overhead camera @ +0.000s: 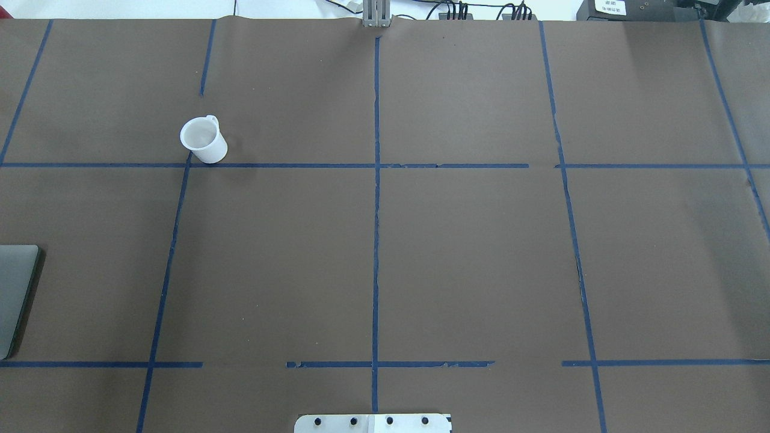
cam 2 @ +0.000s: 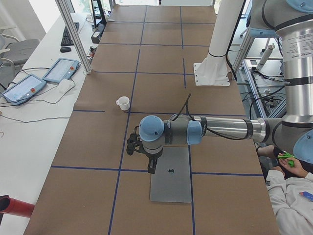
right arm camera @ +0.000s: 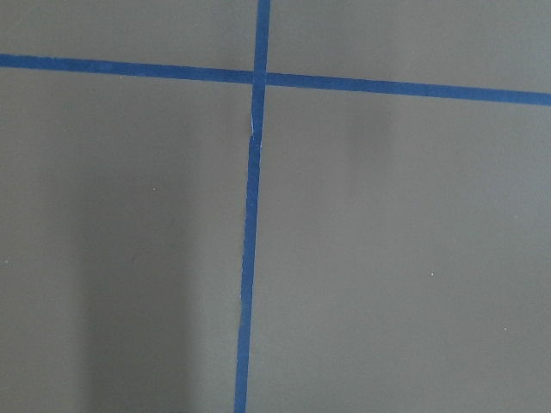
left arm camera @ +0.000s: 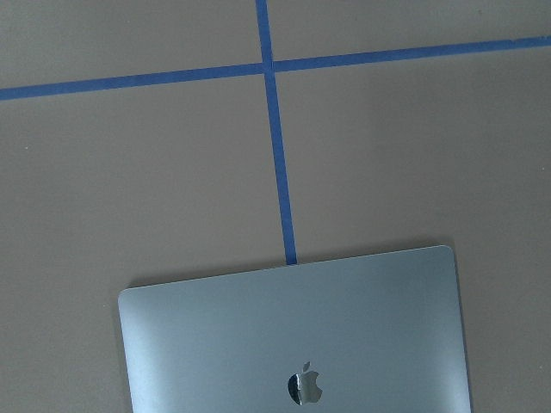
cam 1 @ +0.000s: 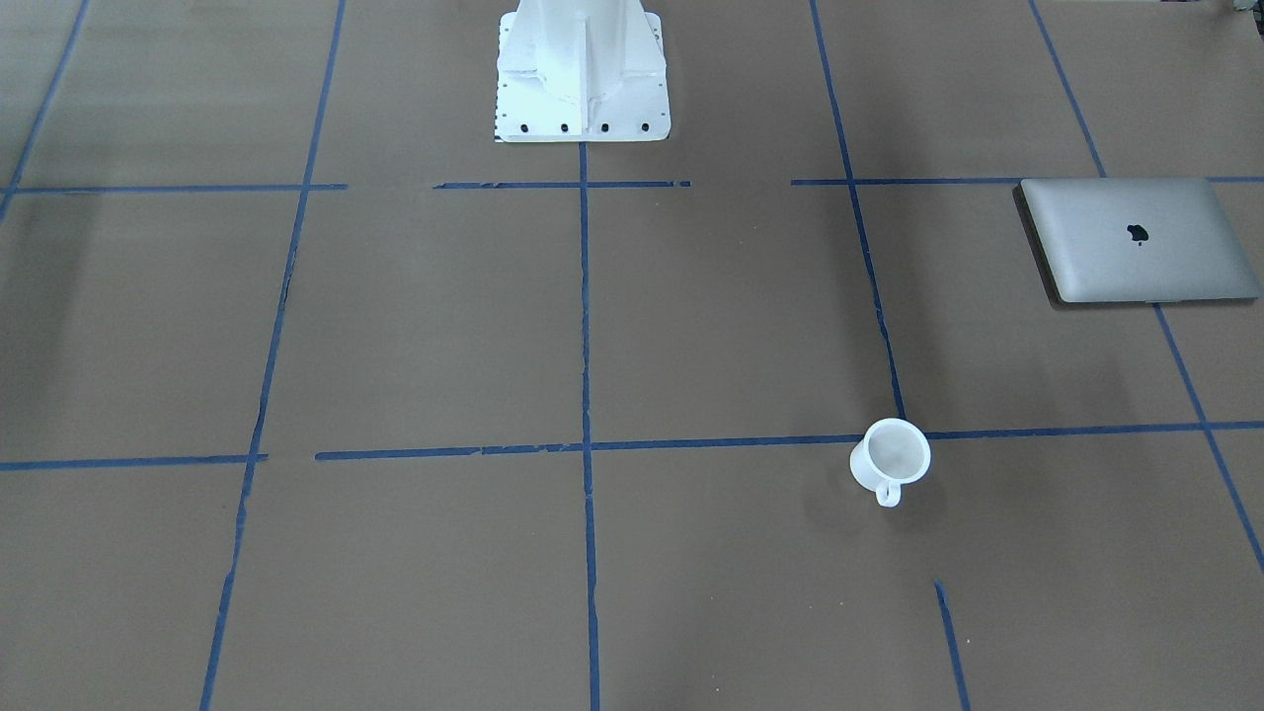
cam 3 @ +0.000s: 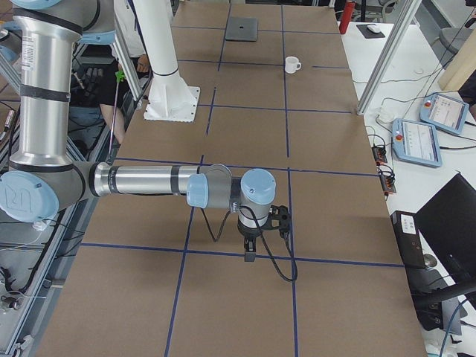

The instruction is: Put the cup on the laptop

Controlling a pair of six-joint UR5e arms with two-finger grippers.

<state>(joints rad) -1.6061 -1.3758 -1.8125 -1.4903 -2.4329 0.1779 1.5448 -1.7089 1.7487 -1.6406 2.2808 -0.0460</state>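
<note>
The white cup [cam 1: 891, 456] stands upright on the brown table with its handle toward the operators' side; it also shows in the overhead view [overhead camera: 203, 141] and small in both side views [cam 2: 123, 103] [cam 3: 292, 65]. The silver-grey laptop [cam 1: 1139, 240] lies shut and flat at the table's end on my left; the overhead view [overhead camera: 15, 294] cuts it off, and the left wrist view [left arm camera: 293, 340] looks down on its lid. My left gripper [cam 2: 151, 166] hangs over the laptop's [cam 2: 170, 175] edge, apart from the cup. My right gripper [cam 3: 251, 251] hangs over bare table far from both. I cannot tell whether either is open or shut.
Blue tape lines [cam 1: 585, 444] divide the table into squares. The white robot pedestal [cam 1: 583, 74] stands at the table's robot side. Teach pendants [cam 2: 61, 70] and cables lie on the white bench beyond the table. A seated person [cam 2: 291, 191] is beside the robot.
</note>
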